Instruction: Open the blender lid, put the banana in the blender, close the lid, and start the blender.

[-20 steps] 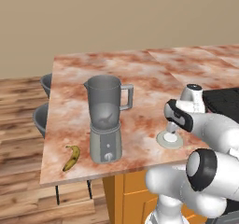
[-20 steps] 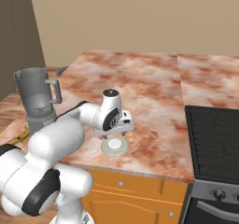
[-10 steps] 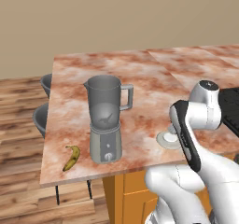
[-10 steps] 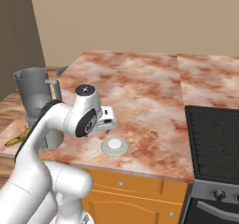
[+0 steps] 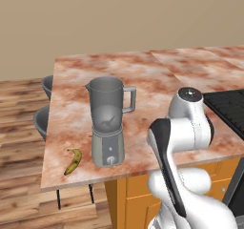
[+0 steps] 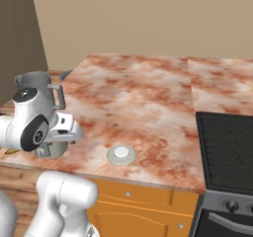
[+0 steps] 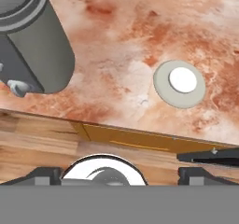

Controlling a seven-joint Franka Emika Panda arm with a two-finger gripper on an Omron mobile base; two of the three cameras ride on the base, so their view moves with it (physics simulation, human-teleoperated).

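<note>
The blender (image 5: 108, 123) stands near the counter's front left corner, its jar mouth uncovered. The blender lid (image 6: 121, 153) lies flat on the counter to the right of it, apart from the jar. On the counter edge left of the blender lies the yellow banana (image 5: 73, 160). My gripper (image 6: 66, 128) hovers between blender and lid, close to the blender's base. In the hand view the gripper (image 7: 119, 175) is open with nothing between its fingertips (image 7: 43, 174); the blender (image 7: 35, 45) sits at the upper left and the lid (image 7: 179, 84) at the right.
A black cooktop (image 6: 227, 147) occupies the counter's right end. Two grey stools (image 5: 42, 123) stand on the wood floor left of the counter. The marble counter (image 5: 157, 75) stretches back behind the blender. Orange cabinet drawers (image 6: 143, 201) run below its front edge.
My arm has swung left, away from above the lid and toward the blender. The lid has stayed on the counter, and the gripper has stayed open.
</note>
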